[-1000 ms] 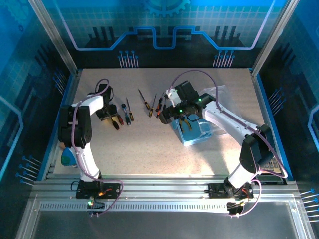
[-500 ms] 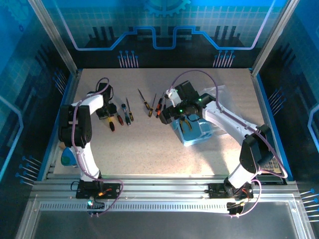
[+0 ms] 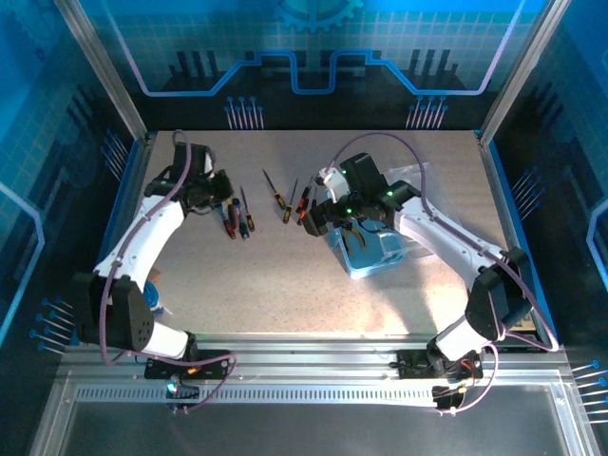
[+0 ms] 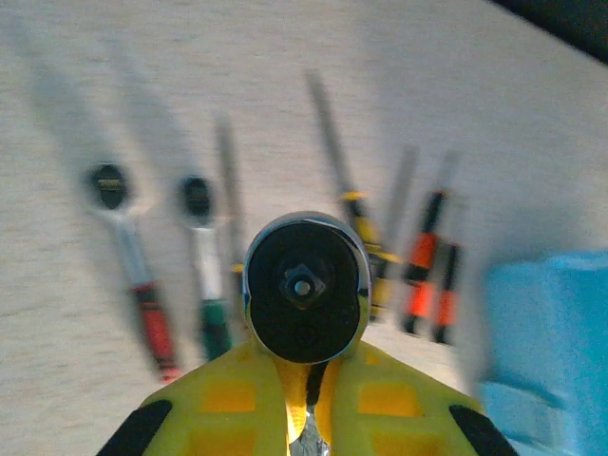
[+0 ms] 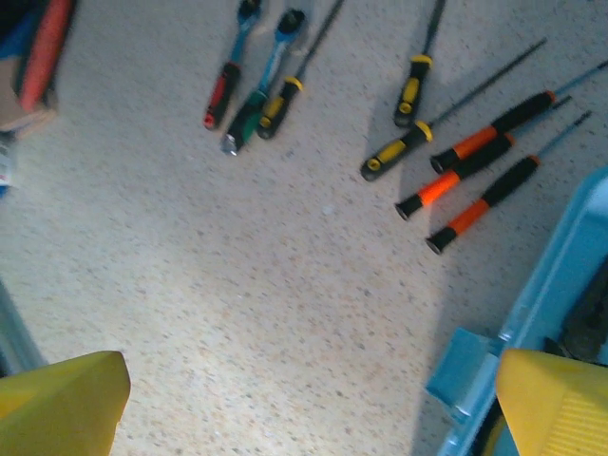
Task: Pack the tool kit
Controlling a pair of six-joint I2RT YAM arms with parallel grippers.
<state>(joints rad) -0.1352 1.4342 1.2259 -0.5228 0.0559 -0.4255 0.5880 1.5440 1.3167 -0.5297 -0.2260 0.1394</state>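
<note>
Tool kit case unmoved; left gripper newly clamped on ratchet.

From the left wrist we see the desk in a blur: the screwdrivers are smeared streaks, tips unreadable. The ratchet in the left pincer hides its own handle. From the right wrist, the case runs off the picture's edge, its dark contents beyond our telling.

Blue case, seemingly open, beside screwdrivers
</note>
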